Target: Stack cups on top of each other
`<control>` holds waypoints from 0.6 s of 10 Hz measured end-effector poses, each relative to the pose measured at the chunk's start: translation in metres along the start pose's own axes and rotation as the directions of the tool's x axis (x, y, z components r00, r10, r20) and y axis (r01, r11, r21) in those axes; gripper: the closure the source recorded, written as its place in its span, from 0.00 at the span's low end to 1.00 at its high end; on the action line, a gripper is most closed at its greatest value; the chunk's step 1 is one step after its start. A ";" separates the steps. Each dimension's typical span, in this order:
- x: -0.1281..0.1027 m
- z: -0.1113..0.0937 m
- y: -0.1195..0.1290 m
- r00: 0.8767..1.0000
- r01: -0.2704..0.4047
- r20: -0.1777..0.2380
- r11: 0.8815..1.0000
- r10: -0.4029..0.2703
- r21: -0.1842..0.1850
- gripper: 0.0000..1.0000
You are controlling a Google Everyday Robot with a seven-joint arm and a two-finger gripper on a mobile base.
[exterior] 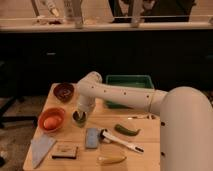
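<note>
Orange bowl (pixel 51 120), green bin (pixel 129 83)

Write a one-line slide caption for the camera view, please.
Robot gripper reaches down over the cups on the wooden table, beside the orange bowl.
</note>
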 end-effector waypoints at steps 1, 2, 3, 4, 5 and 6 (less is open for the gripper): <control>0.000 -0.001 -0.002 1.000 0.002 -0.001 1.000 -0.002 0.002 0.20; 0.000 -0.001 0.000 1.000 0.001 -0.001 1.000 -0.001 -0.003 0.20; 0.000 -0.001 0.001 1.000 -0.002 -0.001 1.000 0.002 0.000 0.20; 0.000 0.000 0.000 1.000 0.001 -0.001 1.000 -0.001 -0.001 0.20; 0.000 -0.001 0.000 1.000 0.000 -0.001 1.000 0.000 -0.001 0.20; 0.000 -0.001 0.001 1.000 -0.001 -0.001 1.000 0.001 -0.001 0.20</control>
